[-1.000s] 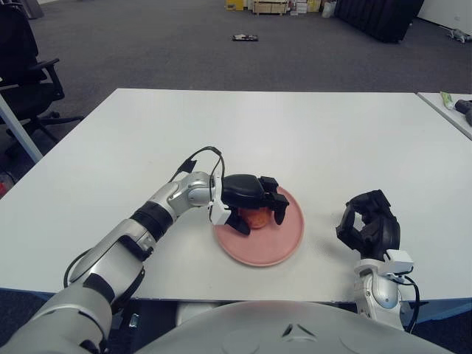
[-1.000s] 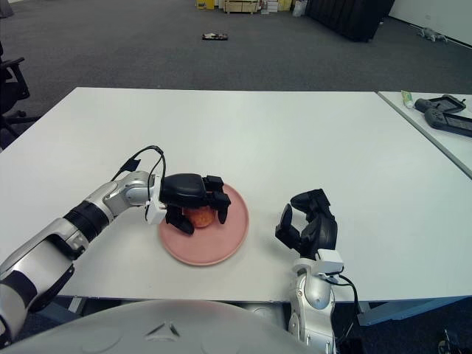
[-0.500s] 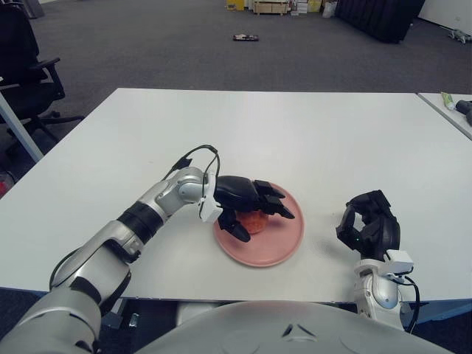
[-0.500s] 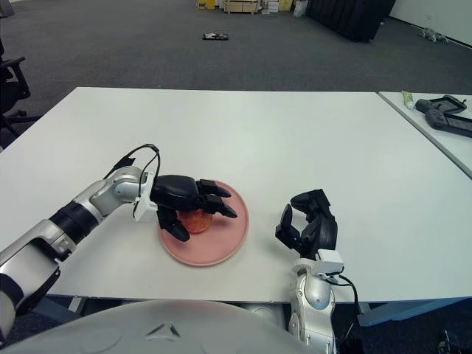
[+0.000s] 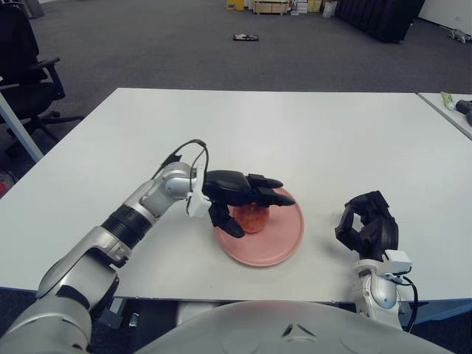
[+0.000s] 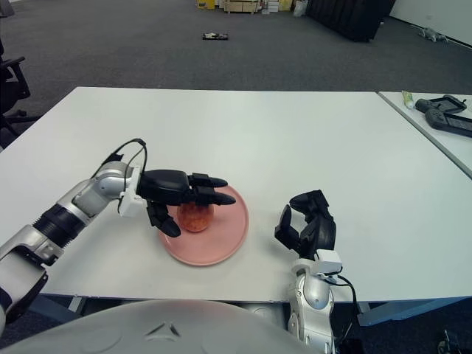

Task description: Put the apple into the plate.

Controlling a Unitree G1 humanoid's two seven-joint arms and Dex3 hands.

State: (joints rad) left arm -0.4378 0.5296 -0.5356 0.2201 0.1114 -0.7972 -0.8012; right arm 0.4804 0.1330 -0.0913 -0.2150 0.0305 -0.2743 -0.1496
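Apple (image 5: 251, 217) sits in the pink plate (image 5: 284, 243). My left hand (image 5: 236, 193) hovers over it, fingers spread, holding nothing. Right hand (image 5: 367, 227) curled, empty, right of plate.

apple (image 6: 195, 217) on plate (image 6: 228, 240) | left hand (image 6: 173, 193) fingers (image 6: 210, 189) spread, seemingly clear

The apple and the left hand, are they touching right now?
Cannot tell. The left hand has its fingers spread over the apple on the pink plate, holding nothing, but neither view shows a plain gap or contact beneath the fingers or at the thumb.
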